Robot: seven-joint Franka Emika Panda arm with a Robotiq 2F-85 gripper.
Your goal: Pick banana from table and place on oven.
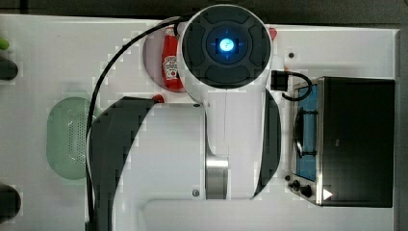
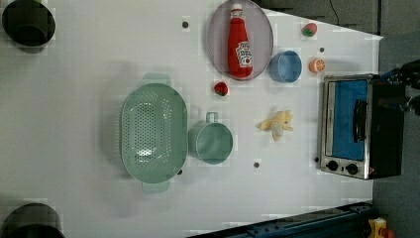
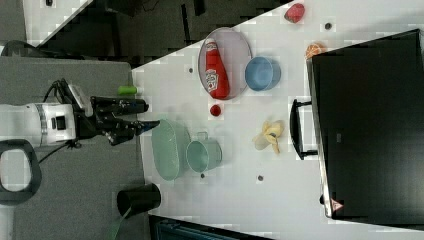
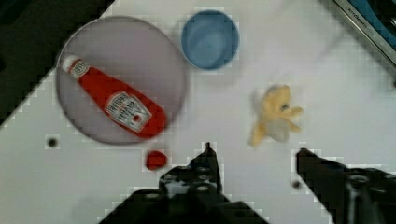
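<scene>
White table point(image 2: 74, 99), arm raised, fingers point(image 4: 208, 156) apart, banana point(image 2: 276, 124) untouched

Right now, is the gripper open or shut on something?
Open and empty. In the wrist view the gripper shows a wide gap between its fingers, with the banana lying untouched on the white table beyond.

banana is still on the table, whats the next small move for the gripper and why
Probably bring the gripper down toward the banana. The gripper is open and holds nothing, and in the wrist view the banana lies on the white table just ahead of its fingertips, apart from the oven.
</scene>
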